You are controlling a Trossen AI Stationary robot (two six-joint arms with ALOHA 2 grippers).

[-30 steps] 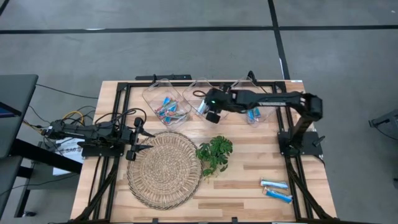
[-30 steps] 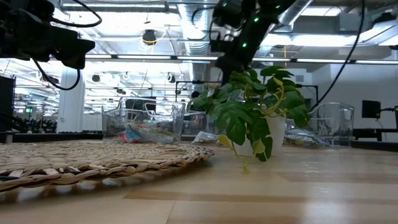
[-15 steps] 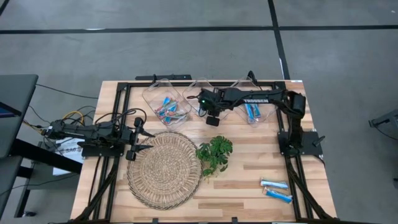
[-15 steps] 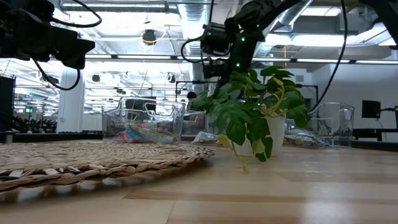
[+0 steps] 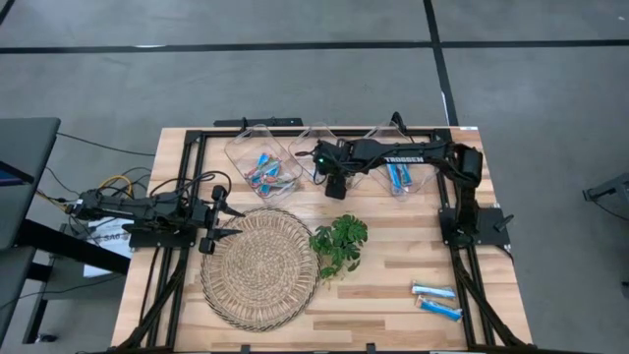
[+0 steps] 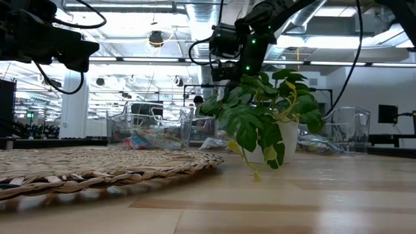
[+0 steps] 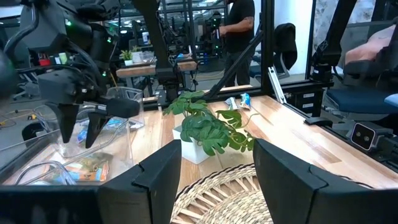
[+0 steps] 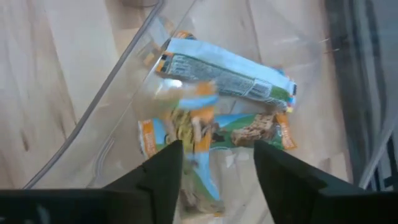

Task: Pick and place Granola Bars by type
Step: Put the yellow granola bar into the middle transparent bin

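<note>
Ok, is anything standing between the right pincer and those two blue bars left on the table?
Nothing squarely. The right pincer hangs over the middle bin; the potted plant stands just beside the line to the blue bars.

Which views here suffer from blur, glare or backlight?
Right wrist view: one multicoloured wrapped granola bar is motion-smeared in the clear plastic bin, between the open right gripper fingers. Low view: bright ceiling lights backlight the scene, leaving the arms as silhouettes; the woven straw mat is soft up close. High view: evenly lit, sharp.
</note>
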